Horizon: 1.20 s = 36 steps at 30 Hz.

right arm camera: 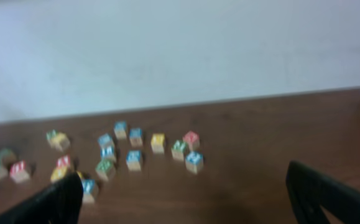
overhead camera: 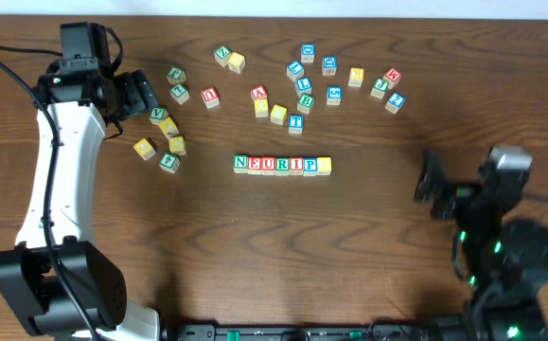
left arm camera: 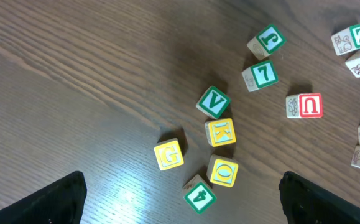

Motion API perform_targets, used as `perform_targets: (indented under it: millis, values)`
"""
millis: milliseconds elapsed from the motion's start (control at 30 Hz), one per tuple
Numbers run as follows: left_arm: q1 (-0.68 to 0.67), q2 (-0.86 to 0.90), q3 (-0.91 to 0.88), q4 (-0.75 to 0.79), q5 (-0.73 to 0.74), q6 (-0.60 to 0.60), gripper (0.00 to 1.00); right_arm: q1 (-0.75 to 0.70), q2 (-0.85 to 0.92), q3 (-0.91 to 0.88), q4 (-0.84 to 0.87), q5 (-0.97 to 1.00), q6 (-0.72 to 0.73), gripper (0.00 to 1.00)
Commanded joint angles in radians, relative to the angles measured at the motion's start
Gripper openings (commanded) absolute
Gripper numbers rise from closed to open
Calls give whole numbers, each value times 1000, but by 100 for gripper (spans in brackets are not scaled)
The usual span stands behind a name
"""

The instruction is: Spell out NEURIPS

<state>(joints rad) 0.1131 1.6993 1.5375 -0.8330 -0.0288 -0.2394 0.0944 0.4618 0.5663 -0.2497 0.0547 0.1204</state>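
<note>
while left gripper [left arm camera: 180,186] and right gripper [right arm camera: 183,177] gape, dark wood table [right arm camera: 248,124] meets white wall [right arm camera: 180,50].

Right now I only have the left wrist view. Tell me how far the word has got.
Observer: In the overhead view, a row of cubes reads N, E, U, R, I, P.
Operator: Report the seventh place.
Observer: A yellow-faced cube touches the P cube at the row's right end. I cannot read its letter.
Operator: Now say where the right arm is.
Observer: The right gripper sits to the right of the row, apart from every cube, jaws open and empty.
</note>
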Motion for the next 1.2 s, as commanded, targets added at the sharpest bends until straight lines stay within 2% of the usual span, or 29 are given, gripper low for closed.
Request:
perform_targets:
  millis: [0,167,300,500,1167]
  values:
    - [2,12,9,-4,-10,-3,98,-18,-192,-161,14,-1,-14,99]
    - [2,12,9,-4,-9,-3,97,-36,-366,-376,129,-16,-13,99]
    - [2,12,9,-4,-10,-3,98,-35,-411,-466,192,-35,-13,99]
    - [2,12,9,-4,-10,-3,98,-39,-457,-563,196,-37,-13,99]
    - [2,12,9,-4,-10,-3,98,-39,-457,-561,175,-39,-13,99]
